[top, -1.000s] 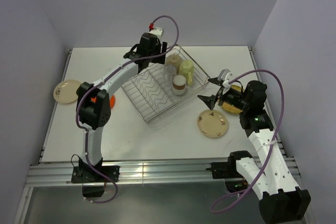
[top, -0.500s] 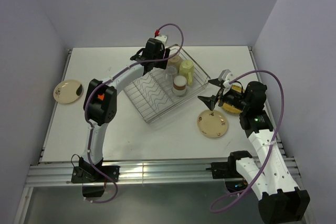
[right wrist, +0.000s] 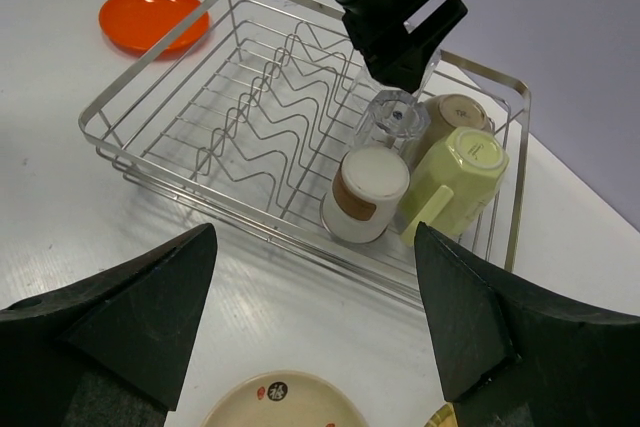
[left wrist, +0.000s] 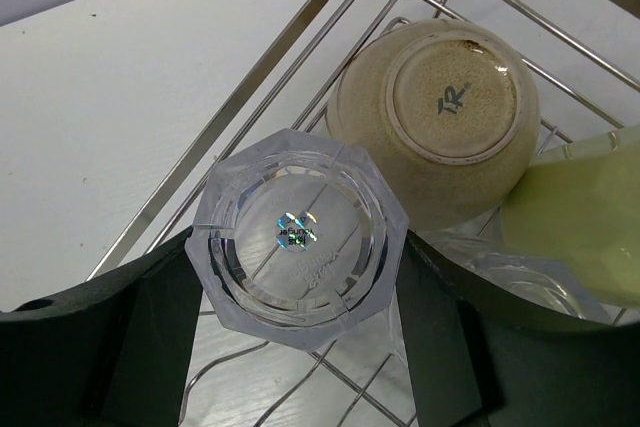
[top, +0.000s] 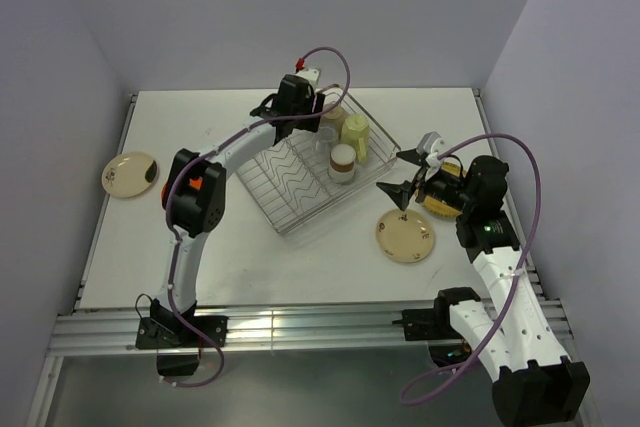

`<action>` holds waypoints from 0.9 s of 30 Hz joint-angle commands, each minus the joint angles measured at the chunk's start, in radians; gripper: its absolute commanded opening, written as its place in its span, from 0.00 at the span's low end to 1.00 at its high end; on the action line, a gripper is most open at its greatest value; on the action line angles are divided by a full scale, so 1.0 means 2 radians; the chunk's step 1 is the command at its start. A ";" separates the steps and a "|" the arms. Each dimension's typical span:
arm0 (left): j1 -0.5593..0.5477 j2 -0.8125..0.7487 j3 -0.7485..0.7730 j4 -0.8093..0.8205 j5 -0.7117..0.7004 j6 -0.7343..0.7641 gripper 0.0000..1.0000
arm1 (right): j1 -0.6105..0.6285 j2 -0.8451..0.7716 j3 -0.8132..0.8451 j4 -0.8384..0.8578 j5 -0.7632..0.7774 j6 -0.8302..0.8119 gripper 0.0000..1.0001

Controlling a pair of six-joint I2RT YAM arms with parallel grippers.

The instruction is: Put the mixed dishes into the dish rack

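Observation:
The dish rack (top: 283,173), a silver wire basket, stands at mid-table. My left gripper (top: 312,110) is over its far corner, shut on a clear glass (left wrist: 290,232) held base-up, with dark fingers (left wrist: 150,327) against both its sides. In the rack are an upturned speckled bowl (left wrist: 440,117), a pale-green mug (right wrist: 462,167), a brown-and-white cup (right wrist: 368,192) and another clear glass (right wrist: 395,119). My right gripper (top: 392,170) is open and empty above a cream plate (top: 405,237). The yellow woven plate (top: 435,209) lies under its wrist.
A second cream plate (top: 130,174) lies at the table's left edge. An orange plate (right wrist: 153,19) sits left of the rack; the left arm hides it in the top view. The zigzag dividers (right wrist: 270,112) fill the rack's left half. Walls close in on three sides.
My left gripper has lowered the glass over the rack's far corner beside the bowl. The right arm has not moved.

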 commanded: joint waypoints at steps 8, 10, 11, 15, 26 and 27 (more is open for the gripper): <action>-0.002 0.004 0.003 0.050 0.007 -0.011 0.29 | -0.005 -0.010 -0.011 0.031 0.000 0.013 0.87; -0.002 0.002 -0.002 0.052 0.005 -0.012 0.36 | -0.005 -0.008 -0.011 0.033 0.000 0.013 0.87; -0.002 0.000 -0.004 0.053 0.005 -0.013 0.38 | -0.005 -0.009 -0.012 0.033 0.000 0.013 0.87; -0.002 -0.005 -0.018 0.056 0.003 -0.016 0.47 | -0.005 -0.008 -0.012 0.036 0.002 0.015 0.87; -0.002 -0.024 -0.034 0.054 -0.006 -0.026 0.72 | -0.007 -0.007 -0.011 0.038 0.004 0.013 0.87; -0.002 -0.026 -0.034 0.051 -0.007 -0.027 0.74 | -0.008 -0.007 -0.011 0.038 0.004 0.014 0.87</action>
